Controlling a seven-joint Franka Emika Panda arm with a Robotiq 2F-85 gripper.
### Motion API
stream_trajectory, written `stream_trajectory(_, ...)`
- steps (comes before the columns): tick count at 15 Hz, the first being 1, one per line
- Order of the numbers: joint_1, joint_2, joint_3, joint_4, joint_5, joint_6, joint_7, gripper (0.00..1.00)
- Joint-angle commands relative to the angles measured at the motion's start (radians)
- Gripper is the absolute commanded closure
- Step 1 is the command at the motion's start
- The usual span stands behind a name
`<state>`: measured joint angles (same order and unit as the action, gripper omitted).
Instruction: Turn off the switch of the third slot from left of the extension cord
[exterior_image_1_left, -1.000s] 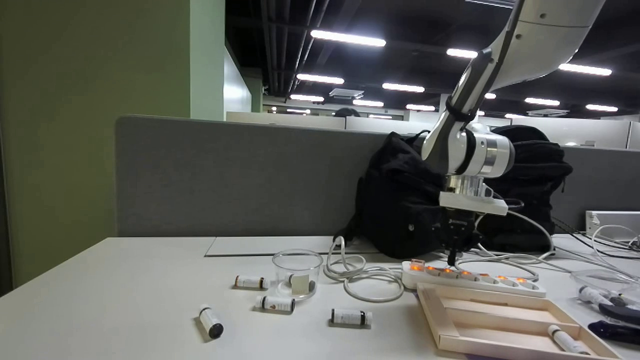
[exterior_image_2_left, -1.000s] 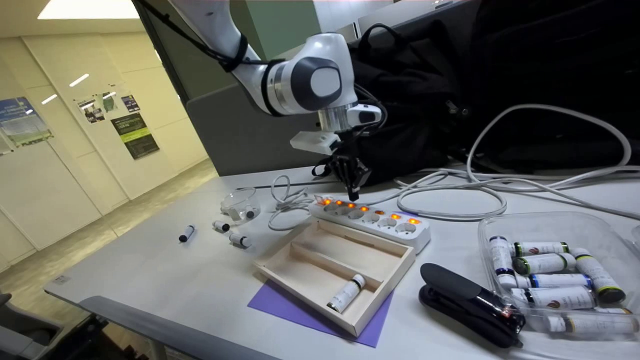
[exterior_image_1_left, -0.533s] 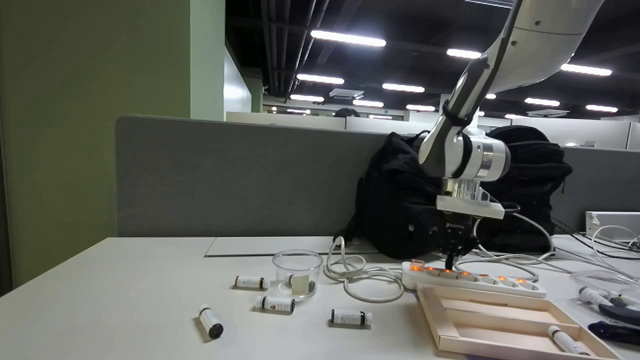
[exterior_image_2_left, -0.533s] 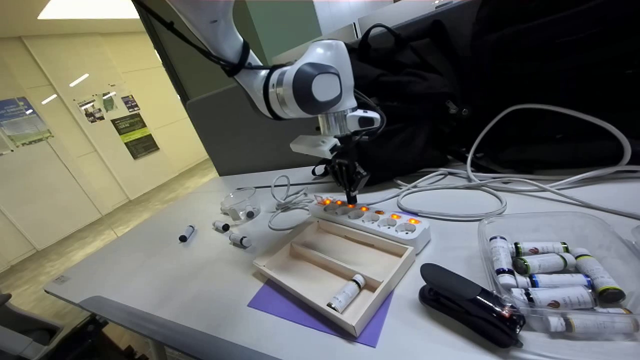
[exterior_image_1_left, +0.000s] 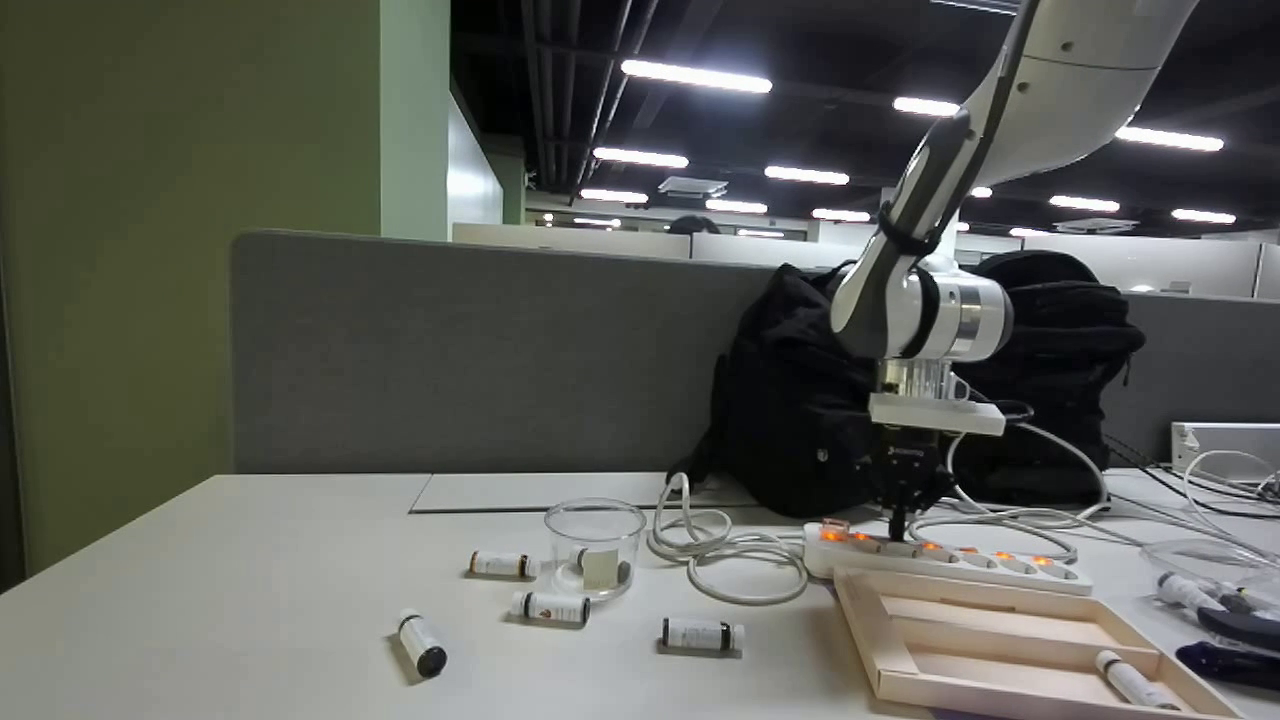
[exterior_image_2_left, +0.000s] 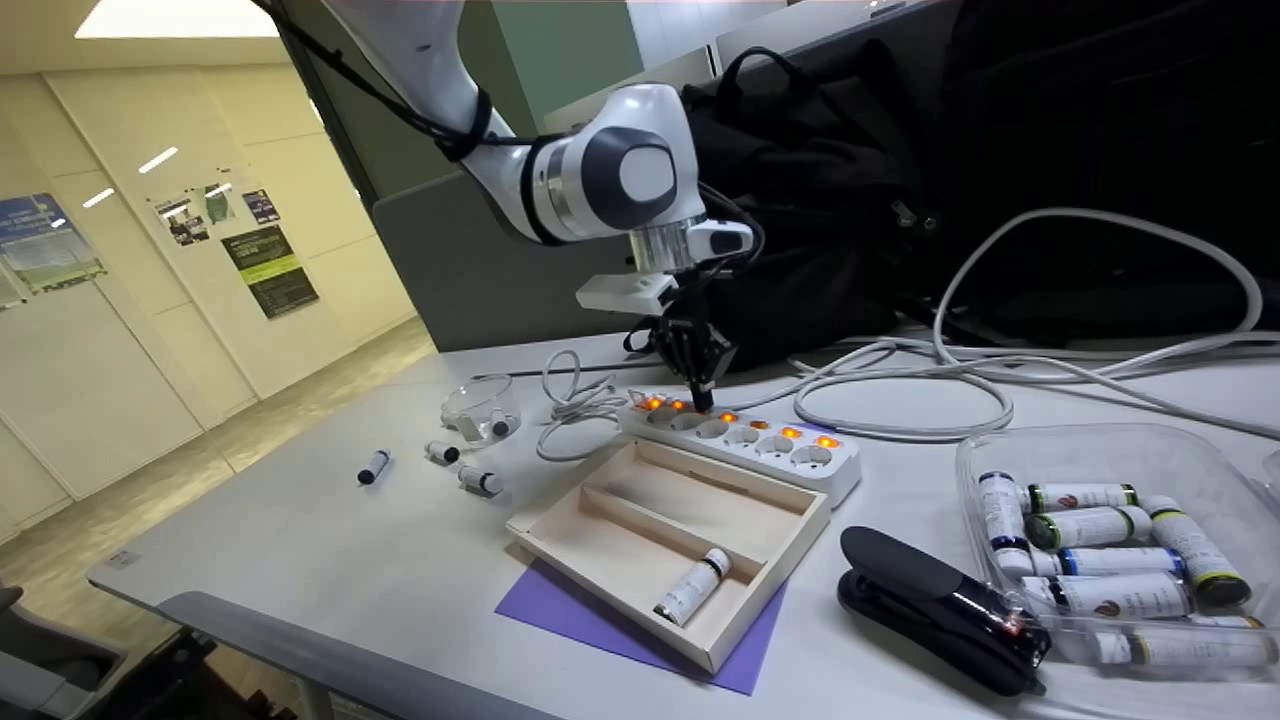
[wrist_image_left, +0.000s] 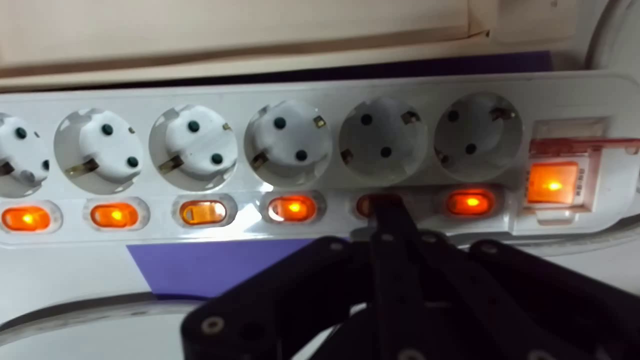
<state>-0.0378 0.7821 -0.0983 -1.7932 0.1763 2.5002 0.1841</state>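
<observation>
The white extension cord (exterior_image_1_left: 958, 566) lies behind the tray in both exterior views (exterior_image_2_left: 750, 460). It fills the upper middle of the wrist view (wrist_image_left: 560, 97), with a row of round sockets, a small switch beside each and a larger lit master switch (wrist_image_left: 552, 183) at one end. My gripper (wrist_image_left: 388, 202) is shut, with its fingertips over the switch (wrist_image_left: 364, 205) of the second socket from the master end. Only that switch's left edge shows, dark. The tips appear to touch it in both exterior views (exterior_image_1_left: 897, 538) (exterior_image_2_left: 703, 405). The neighbouring switches glow (wrist_image_left: 470, 202) (wrist_image_left: 292, 207); one farther along (wrist_image_left: 202, 212) is dim.
A wooden tray (exterior_image_2_left: 660, 525) with one bottle sits against the strip. White cables (exterior_image_2_left: 905, 430) coil behind it. Black backpacks (exterior_image_1_left: 800, 400) stand close behind the arm. A stapler (exterior_image_2_left: 940, 610), a clear box of bottles (exterior_image_2_left: 1110, 440), a clear cup (exterior_image_1_left: 597, 520) and loose bottles are around.
My gripper has come down onto the strip and shifted slightly toward the master-switch end. The orange glow under its tips, visible before, no longer shows.
</observation>
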Motion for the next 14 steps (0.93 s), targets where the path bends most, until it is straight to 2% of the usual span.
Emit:
stream_trajectory(1, 0.04, 0.039, -0.021, 0.016, -0.055, -0.01, 0.052, 1.0)
stream_trajectory(5, 0.054, 0.013, -0.022, 0.014, -0.084, -0.009, 0.054, 1.0)
stream_trajectory(8, 0.056, -0.058, -0.017, 0.0, -0.078, -0.009, 0.045, 1.0)
stream_trajectory(9, 0.055, -0.093, -0.015, -0.008, -0.075, -0.017, 0.041, 0.74)
stream_trajectory(11, 0.052, -0.15, -0.013, -0.021, -0.075, -0.033, 0.033, 0.67)
stream_trajectory(13, 0.052, -0.202, -0.02, -0.021, -0.085, -0.087, 0.04, 0.53)
stream_trajectory(14, 0.042, -0.135, -0.003, 0.004, -0.077, -0.033, 0.019, 0.71)
